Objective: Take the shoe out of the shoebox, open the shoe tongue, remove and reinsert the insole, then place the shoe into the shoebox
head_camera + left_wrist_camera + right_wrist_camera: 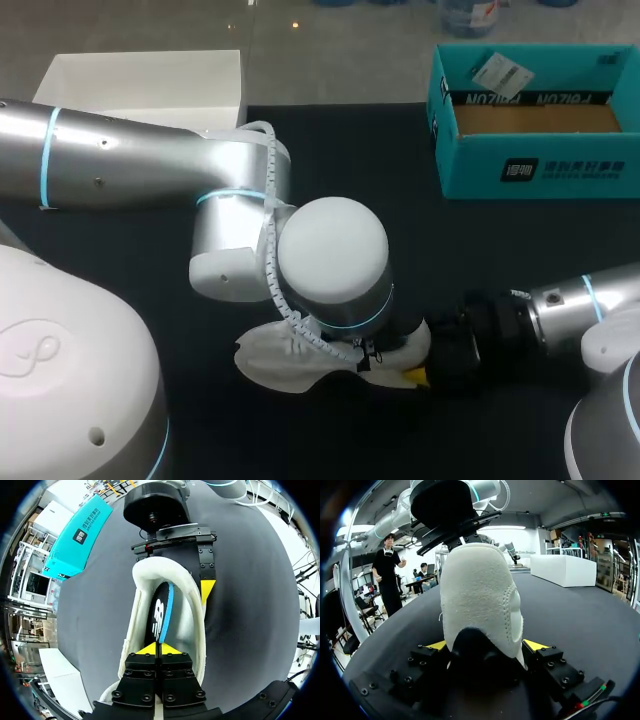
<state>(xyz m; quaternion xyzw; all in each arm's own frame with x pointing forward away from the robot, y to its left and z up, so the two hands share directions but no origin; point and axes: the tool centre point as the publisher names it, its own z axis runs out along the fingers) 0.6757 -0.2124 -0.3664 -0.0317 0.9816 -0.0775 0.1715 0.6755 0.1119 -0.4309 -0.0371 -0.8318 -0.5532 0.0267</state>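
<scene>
At the near middle of the counter (110, 250), the white shoe (272, 362) lies with its long axis left to right, toe left, heel right. The right end effector (486, 646) clamps the heel from both sides. The left end effector (159, 650) hangs directly over the shoe's opening. Its tips are pinched together on the black insole (159, 611), which stands on edge along the shoe's length. Any insole move likely follows that axis. The shoebox (535, 170) sits far right, well apart.
</scene>
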